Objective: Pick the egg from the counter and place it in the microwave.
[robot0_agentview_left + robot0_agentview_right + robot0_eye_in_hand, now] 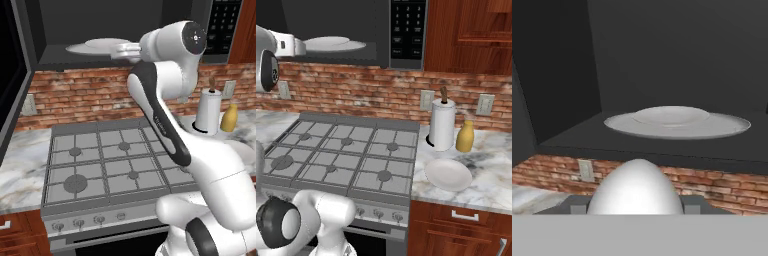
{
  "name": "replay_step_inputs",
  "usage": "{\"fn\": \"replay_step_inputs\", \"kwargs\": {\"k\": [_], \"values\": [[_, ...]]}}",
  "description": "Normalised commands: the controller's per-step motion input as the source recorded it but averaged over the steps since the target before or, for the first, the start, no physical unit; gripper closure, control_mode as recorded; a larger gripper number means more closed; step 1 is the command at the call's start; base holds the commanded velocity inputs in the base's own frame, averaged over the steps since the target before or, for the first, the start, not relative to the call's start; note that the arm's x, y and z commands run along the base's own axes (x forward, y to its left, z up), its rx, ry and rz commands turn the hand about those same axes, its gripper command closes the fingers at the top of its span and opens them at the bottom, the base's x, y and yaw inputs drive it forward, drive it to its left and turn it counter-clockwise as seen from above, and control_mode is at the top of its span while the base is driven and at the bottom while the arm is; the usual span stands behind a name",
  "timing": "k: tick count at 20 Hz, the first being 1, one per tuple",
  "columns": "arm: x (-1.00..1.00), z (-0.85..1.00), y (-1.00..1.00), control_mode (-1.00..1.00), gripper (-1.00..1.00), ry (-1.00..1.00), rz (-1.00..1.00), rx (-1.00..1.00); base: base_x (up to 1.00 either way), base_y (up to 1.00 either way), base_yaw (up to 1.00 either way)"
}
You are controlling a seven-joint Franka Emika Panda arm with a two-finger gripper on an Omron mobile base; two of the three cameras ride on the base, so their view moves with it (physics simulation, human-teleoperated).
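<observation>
The small smooth white egg point(635, 187) is clamped in the gripper point(635, 210), just before the black microwave's point(662, 60) round white turntable plate point(677, 122).

There is one egg point(635, 187), one microwave point(356, 30) with one turntable plate point(677, 122), one stove point(341, 155), one paper towel roll point(442, 125), one yellow bottle point(465, 136), two plates point(448, 174), and three wall outlets.

Glossy white rounded arm point(210, 170) with dark grey joint bands
</observation>
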Motion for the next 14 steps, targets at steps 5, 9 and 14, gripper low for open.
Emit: {"fn": "replay_step_inputs", "kwargs": {"k": [5, 9, 14], "values": [[0.99, 0.13, 0.00, -1.00, 1.00, 0.00, -0.02, 0.01, 0.00, 0.00, 0.00], [0.93, 0.29, 0.27, -1.00, 1.00, 0.00, -0.03, 0.00, 0.00, 0.00, 0.00], [0.88, 0.32, 0.31, -1.00, 1.00, 0.00, -0.01, 0.00, 0.00, 0.00, 0.00]]}}
